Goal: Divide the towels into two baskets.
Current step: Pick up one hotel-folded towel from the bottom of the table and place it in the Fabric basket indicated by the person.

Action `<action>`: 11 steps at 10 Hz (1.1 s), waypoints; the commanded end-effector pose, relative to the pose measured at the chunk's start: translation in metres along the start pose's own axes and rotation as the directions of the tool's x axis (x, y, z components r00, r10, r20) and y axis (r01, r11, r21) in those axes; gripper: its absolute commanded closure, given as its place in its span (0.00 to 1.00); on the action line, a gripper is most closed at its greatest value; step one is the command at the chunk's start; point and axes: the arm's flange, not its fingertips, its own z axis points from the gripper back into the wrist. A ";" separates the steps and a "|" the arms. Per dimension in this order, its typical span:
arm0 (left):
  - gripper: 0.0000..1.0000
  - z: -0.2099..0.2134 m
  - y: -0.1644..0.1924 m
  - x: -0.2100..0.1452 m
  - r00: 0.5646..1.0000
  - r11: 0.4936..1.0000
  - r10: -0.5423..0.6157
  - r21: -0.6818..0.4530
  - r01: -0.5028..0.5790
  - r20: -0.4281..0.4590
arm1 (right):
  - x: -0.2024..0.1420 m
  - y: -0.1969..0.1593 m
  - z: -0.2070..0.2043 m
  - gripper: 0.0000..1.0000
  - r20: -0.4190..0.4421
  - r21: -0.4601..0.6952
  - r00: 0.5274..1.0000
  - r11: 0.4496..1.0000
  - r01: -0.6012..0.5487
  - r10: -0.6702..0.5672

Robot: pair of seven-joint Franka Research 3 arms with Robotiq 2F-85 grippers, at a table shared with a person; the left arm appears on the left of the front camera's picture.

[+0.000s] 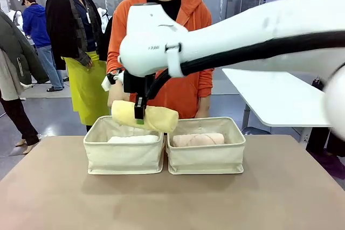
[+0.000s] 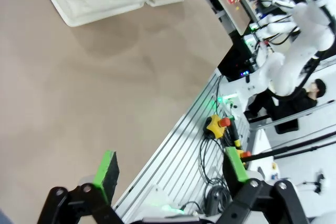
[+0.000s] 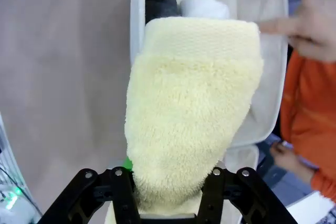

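Front view: we see the right arm reaching across the middle of the table, its right gripper [image 1: 140, 116] clenched on the pale yellow towel [image 1: 145, 117]. The roll hangs in the air, tilted slightly down toward picture right, above the rim where the two baskets meet, mostly over the left basket [image 1: 123, 154]. The right basket [image 1: 206, 157] stands just beside the left one, their near walls touching or almost so. A white towel [image 1: 133, 139] lies in the left basket and a pale pink towel [image 1: 198, 139] lies in the right basket. Both baskets sit on the brown table [image 1: 172, 197]. A person in an orange hoodie [image 1: 186, 79] stands at the far side directly behind the baskets.

Right wrist view: we look down along the yellow roll, held between the two black fingers at the bottom edge. Beyond its far end the left basket's interior shows a dark grey towel [image 3: 160, 4] lying just beside the white towel, the two touching. The person's hand [image 3: 304, 24] points a finger in over the basket's rim toward the yellow towel's far end; we cannot tell whether the fingertip touches it.

Left wrist view: the left gripper [image 2: 170, 174] is released, its green pads [image 2: 106, 169] standing wide apart with nothing between them. It hovers over the table's near edge, well apart from the baskets, one cream corner of which shows at the top of the picture.
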 end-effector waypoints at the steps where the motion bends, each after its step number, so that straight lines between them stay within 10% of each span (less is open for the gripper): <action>1: 0.00 0.003 -0.003 0.001 1.000 1.000 -0.009 0.002 0.009 0.008 | 0.037 -0.032 -0.010 0.58 -0.017 -0.032 0.994 0.993 -0.113 0.113; 9: 0.00 0.003 -0.003 0.001 1.000 1.000 -0.009 0.002 0.009 0.008 | 0.064 -0.032 -0.086 0.58 -0.054 -0.192 0.975 0.956 -0.224 0.218; 11: 0.00 0.003 -0.003 0.001 1.000 1.000 -0.009 0.002 0.009 0.008 | 0.062 -0.031 -0.084 0.32 -0.048 -0.190 0.976 0.957 -0.219 0.214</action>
